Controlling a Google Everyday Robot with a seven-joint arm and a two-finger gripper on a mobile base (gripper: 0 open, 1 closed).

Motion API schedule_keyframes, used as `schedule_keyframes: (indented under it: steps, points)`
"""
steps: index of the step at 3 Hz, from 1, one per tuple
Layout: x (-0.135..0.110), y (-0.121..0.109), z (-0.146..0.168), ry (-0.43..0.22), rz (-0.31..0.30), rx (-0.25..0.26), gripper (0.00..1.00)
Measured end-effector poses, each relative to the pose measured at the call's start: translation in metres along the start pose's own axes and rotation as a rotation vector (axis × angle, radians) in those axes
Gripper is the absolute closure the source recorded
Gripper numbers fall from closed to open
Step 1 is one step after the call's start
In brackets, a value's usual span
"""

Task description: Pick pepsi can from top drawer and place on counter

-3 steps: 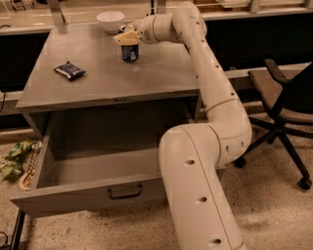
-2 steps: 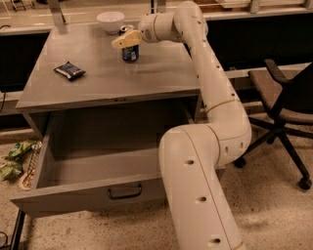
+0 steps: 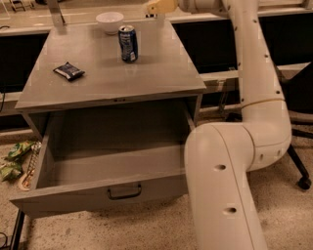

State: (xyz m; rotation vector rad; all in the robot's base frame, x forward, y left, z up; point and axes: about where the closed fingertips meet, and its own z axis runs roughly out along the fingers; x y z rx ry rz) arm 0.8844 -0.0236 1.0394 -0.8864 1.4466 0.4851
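The robot's white arm (image 3: 254, 73) takes up the right side of the camera view, rising from a thick lower segment in the foreground and bending up and over toward the top edge. Beside it stands the grey cabinet, with the counter (image 3: 98, 78) as its wide flat top. Below the counter the top drawer (image 3: 73, 200) is pulled well out, its bare grey floor and side walls in plain sight and a dark handle (image 3: 124, 191) at the centre of its front panel. On the floor just left of the drawer lies some green and pale litter (image 3: 14, 158), possibly crumpled wrappers, though it is hard to make out. A white bowl (image 3: 109, 22) sits at the far edge of the counter. The pepsi can (image 3: 128, 44) stands upright on the counter just in front of the bowl, touching nothing else. A flat dark snack packet (image 3: 69, 71) lies on the counter, well apart from the can, nearer the left edge. The gripper (image 3: 160, 6) hangs at the top edge of the view, above the counter's far right corner and clear of the can; whether it is open or closed cannot be told.
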Motion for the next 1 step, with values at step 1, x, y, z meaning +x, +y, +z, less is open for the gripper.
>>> schedule_keyframes:
  steps: [1]
  points:
    - [-0.0338, -0.0231, -0.0573, -0.053, -0.004, 0.053, 0.00]
